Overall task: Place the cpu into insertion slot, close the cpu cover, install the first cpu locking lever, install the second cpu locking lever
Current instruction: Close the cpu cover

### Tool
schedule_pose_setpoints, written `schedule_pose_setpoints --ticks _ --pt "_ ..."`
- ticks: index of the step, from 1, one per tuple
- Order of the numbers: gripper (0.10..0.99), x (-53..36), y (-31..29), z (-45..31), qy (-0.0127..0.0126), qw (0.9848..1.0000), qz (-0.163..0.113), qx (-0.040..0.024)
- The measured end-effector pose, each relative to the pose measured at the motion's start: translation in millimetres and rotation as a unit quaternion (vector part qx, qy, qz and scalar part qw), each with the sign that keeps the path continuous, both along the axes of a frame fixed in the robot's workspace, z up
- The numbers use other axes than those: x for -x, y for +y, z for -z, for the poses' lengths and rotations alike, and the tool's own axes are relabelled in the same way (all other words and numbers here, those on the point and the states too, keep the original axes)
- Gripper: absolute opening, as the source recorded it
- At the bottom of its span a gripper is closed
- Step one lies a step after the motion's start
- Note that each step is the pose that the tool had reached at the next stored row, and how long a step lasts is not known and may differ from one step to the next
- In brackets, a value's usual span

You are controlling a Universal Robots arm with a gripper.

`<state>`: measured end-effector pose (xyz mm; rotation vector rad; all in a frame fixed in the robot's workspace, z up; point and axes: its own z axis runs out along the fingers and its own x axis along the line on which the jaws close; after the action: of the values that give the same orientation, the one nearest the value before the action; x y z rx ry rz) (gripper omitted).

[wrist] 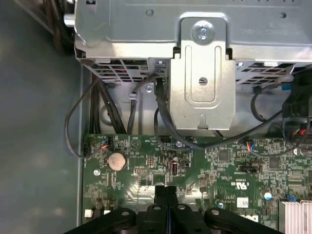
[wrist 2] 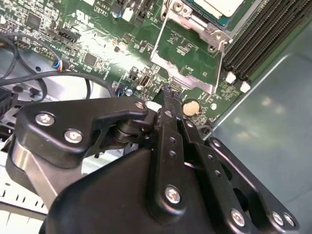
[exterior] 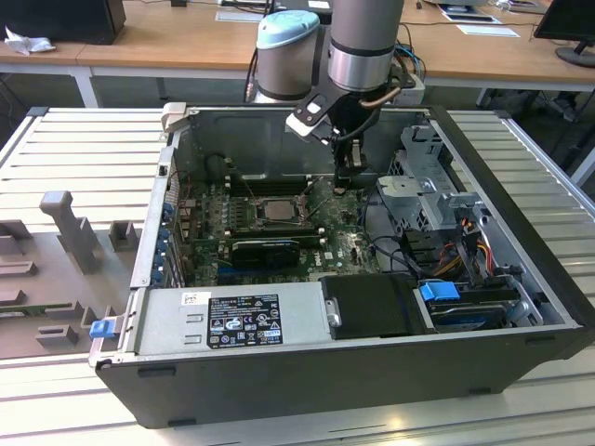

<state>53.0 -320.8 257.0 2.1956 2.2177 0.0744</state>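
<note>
Black two-finger gripper (wrist 2: 169, 95) hovers, jaws pinched together, empty. The small silver-topped square cpu (exterior: 276, 210) sits in its metal-framed socket (wrist 2: 195, 24), off to its exterior view's left. It's light, stiff and fragile: edges only, I'd say.

Drive cage (exterior: 426, 172), cables (exterior: 389, 249) crowd exterior view's right; board (exterior: 346, 237) between them and cpu (exterior: 276, 210) seemingly clear.

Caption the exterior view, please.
End effector hangs inside the open computer case, beside the processor socket on the motherboard.
</note>
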Motion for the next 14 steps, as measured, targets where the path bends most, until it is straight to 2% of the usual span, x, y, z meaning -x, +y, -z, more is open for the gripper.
schedule_pose_setpoints --ticks 2,5,14 --pt "0.106 1.1 0.0 3.5 0.0009 1.0 0.0 0.0001" --pt "0.106 7.0 -0.1 4.7 0.0022 1.0 0.0 0.0002" --pt "0.106 11.6 0.0 4.9 0.0023 1.0 0.0 -0.0003"
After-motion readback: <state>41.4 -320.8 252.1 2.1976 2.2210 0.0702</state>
